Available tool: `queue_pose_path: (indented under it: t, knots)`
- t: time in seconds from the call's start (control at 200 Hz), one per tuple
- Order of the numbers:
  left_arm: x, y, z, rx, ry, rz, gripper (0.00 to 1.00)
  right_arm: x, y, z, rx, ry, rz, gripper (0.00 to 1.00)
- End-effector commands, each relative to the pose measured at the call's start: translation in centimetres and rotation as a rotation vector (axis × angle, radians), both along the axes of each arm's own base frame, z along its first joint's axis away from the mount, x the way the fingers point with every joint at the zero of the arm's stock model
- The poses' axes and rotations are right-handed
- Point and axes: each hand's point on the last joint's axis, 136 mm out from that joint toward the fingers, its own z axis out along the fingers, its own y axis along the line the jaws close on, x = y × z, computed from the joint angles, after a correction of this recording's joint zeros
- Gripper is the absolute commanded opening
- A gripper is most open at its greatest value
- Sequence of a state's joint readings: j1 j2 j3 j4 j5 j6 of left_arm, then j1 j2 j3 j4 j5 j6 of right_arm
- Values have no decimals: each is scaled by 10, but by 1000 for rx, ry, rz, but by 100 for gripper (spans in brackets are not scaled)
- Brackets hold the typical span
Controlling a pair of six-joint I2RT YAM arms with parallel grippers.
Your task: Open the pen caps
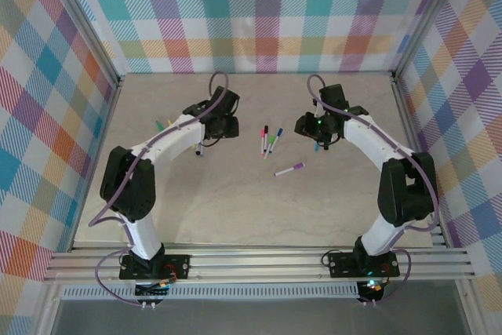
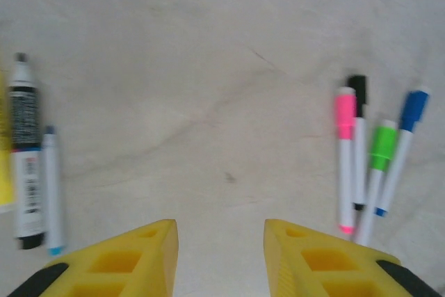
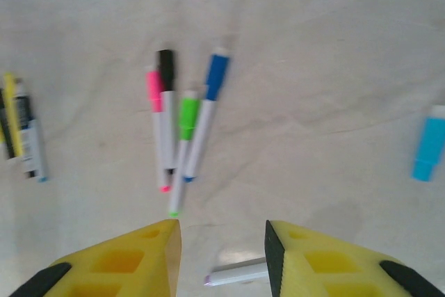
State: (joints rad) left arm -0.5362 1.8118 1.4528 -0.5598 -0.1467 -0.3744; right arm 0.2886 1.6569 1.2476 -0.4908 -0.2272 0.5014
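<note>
On the pale marbled table [image 1: 235, 209], four thin white pens lie fanned together at the centre, touching or nearly so. Their caps are on: pink cap [image 2: 345, 113], black cap [image 2: 357, 92], green cap [image 2: 383, 145] and blue cap [image 2: 414, 109]. A purple-capped white pen [image 1: 290, 169] lies alone nearer the arms, apart from the fan.

The left jaws stand spread over bare table with nothing between them. A broad open strip separates them from the fan on their right. On their left, a thick black-and-white marker [image 2: 26, 165] and a thin white pen with a light-blue end [image 2: 51, 193] lie side by side.

The right jaws are spread too and grip nothing; the purple-capped white pen lies on the table below their gap. A light-blue and white marker lies by itself off to their right.

The far strip of the table is open up to the plaid back wall [image 1: 259, 13]. The near strip before the metal rail [image 1: 259, 260] is open too.
</note>
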Motion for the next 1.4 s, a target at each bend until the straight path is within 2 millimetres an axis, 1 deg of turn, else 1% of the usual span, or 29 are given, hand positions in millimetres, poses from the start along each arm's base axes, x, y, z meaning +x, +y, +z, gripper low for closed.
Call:
queue_pose_path:
  t: [0.0,0.185,0.295,0.5,0.795,0.925,1.12,1.395]
  knots:
    - [8,-28,-16,-43,24,-23,37,-12,19,2,102,24,45,39]
    - [17,-59,-36,-68,56,-63,37,-19,17,5,103,20,49,38]
    - [21,-72,-48,-75,79,-79,37,-21,18,4,108,28,62,38]
    - [26,-86,-65,-90,107,-92,37,-20,18,2,105,36,66,37]
    - [28,-102,-81,-44,124,-112,36,-16,18,1,120,44,69,36]
    - [27,-103,-90,1,139,-107,35,-15,16,-1,122,49,66,36]
    - [24,-95,-101,55,155,-92,33,-15,13,-3,123,53,61,35]
    - [21,-91,-108,73,168,-92,32,-14,14,-8,129,66,56,35]
